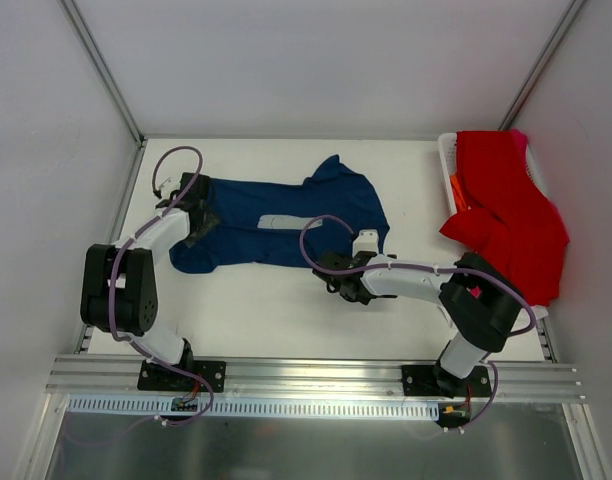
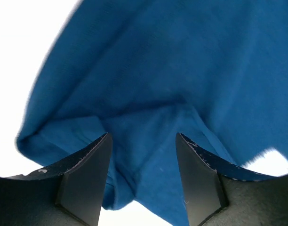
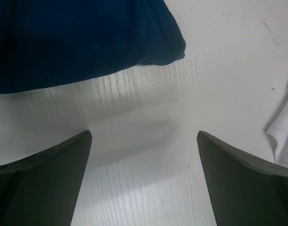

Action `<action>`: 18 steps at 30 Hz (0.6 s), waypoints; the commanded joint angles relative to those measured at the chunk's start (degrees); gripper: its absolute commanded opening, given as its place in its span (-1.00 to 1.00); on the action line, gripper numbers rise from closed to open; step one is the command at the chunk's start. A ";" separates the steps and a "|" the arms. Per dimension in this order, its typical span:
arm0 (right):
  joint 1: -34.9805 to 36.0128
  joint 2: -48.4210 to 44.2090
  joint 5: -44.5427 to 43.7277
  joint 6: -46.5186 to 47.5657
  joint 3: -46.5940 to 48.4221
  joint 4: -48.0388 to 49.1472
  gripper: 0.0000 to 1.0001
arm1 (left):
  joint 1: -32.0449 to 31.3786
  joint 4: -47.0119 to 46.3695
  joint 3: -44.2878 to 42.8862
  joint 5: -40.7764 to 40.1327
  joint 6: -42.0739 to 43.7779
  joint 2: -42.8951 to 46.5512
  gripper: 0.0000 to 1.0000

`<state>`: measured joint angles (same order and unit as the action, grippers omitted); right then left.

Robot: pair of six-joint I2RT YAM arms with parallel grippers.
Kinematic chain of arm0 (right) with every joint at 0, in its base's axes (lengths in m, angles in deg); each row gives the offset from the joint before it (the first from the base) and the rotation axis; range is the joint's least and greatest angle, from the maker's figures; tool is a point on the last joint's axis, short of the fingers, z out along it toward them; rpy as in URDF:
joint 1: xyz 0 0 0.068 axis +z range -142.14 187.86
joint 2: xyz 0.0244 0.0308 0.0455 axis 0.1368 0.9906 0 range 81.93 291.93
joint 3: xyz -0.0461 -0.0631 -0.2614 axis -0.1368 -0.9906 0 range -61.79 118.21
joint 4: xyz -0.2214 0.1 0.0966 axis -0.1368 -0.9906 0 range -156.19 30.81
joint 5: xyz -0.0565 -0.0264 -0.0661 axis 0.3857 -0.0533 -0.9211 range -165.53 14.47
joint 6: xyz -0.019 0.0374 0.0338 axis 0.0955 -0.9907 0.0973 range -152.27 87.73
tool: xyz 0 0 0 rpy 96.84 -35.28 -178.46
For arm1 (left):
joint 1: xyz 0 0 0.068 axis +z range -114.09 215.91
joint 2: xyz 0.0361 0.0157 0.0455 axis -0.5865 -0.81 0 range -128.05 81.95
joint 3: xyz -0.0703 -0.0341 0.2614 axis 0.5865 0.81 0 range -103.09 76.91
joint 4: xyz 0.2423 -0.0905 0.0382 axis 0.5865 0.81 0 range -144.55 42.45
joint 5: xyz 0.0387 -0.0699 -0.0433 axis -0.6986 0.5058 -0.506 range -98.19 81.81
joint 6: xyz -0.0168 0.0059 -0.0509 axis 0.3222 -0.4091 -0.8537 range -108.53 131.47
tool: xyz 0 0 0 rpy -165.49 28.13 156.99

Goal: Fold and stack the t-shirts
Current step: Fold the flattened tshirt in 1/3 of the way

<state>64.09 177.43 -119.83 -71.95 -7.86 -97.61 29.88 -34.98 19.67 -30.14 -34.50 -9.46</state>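
Half-open astride a fold of the navy t-shirt [image 1: 286, 215], the left gripper [image 2: 142, 136] may pinch too little and drop it; the right gripper [image 3: 144, 133] gapes wide, empty.

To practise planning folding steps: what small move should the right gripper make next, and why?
Probably ease the right gripper forward to the near edge of the blue shirt: it hangs open over the table, cloth just ahead, while the left gripper straddles a fold at the other end.

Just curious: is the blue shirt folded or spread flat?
Partly folded: the navy t-shirt lies with one side turned over, print mostly hidden.
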 commanded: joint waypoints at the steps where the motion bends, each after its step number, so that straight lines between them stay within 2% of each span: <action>1: 0.99 0.91 -0.62 -1.63 2.23 -1.05 0.99 | -0.48 -3.14 0.72 6.74 3.26 2.91 0.13; 9: 1.52 0.30 -1.32 -2.42 1.88 -2.19 0.99 | -2.76 -3.66 3.53 6.93 1.16 4.31 0.10; 18: 1.69 -0.14 -1.41 -3.73 0.91 -2.28 0.99 | -5.58 -3.58 8.80 4.03 0.09 10.38 0.08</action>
<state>65.40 178.13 -119.89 -73.65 -7.25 -98.15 25.32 -38.15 27.85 -24.33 -33.50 -2.75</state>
